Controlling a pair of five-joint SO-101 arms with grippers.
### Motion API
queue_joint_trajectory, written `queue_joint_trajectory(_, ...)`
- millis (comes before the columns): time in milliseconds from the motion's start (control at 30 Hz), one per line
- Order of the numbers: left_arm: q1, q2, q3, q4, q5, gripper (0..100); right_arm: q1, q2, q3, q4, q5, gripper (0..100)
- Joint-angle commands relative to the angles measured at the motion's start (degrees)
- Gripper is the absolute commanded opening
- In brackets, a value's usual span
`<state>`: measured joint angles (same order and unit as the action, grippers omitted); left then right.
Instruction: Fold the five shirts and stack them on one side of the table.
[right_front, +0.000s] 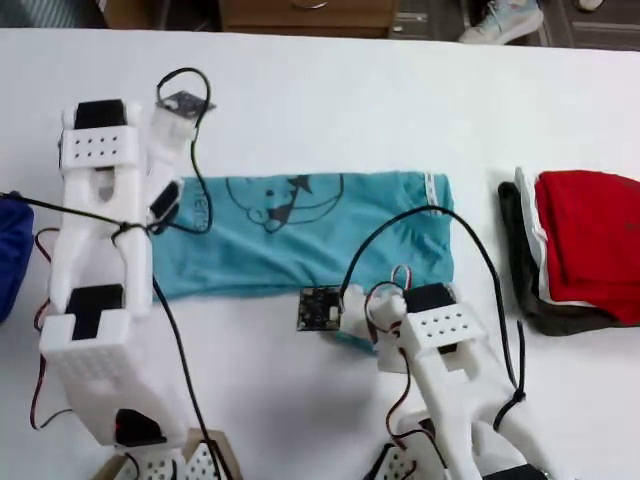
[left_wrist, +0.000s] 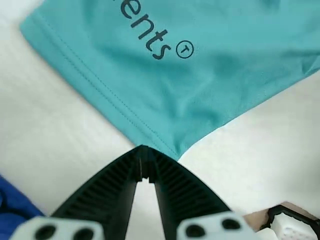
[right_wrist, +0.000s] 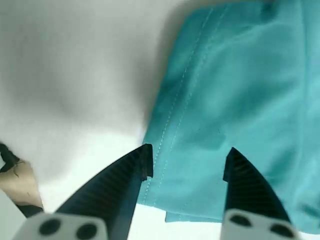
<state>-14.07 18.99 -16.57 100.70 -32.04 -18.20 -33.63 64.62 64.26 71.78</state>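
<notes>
A teal shirt (right_front: 300, 235) lies folded into a long strip across the middle of the table. My left gripper (left_wrist: 145, 172) is shut, its tips right at the hem beside the strip's near left corner (left_wrist: 175, 152); the cloth there lies flat. In the high view the left gripper (right_front: 165, 205) sits at the shirt's left end. My right gripper (right_wrist: 187, 162) is open, its fingers straddling the stitched hem of the teal shirt (right_wrist: 240, 90) along its near edge. Folded shirts are stacked at the right with a red shirt (right_front: 590, 245) on top.
A blue shirt (right_front: 12, 250) is bunched at the table's left edge, also visible beside the left gripper as the blue shirt (left_wrist: 12, 210). A dark shirt (right_front: 525, 275) lies at the bottom of the right stack. The right arm (right_front: 440, 330) stands over the table's near middle.
</notes>
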Motion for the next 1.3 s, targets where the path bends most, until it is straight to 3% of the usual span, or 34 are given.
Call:
queue_joint_trajectory(0, -0.5, -1.9, -2.6, 1.4, 0.1, 2, 0.3, -1.8, -0.1, 1.5, -1.3, 26.0)
queue_joint_trajectory(333, -0.6, -1.9, -2.5, 1.4, 0.1, 2, -3.6, -1.9, 0.9, 8.3, -1.4, 30.2)
queue_joint_trajectory(800, -0.6, -1.9, -2.3, 1.4, 0.1, 2, -1.1, -1.7, 7.0, -9.5, -3.6, 30.2)
queue_joint_trajectory(1267, -0.7, -1.9, -2.2, 1.5, 0.1, 2, 0.7, -1.8, 3.8, -8.7, -3.3, 30.2)
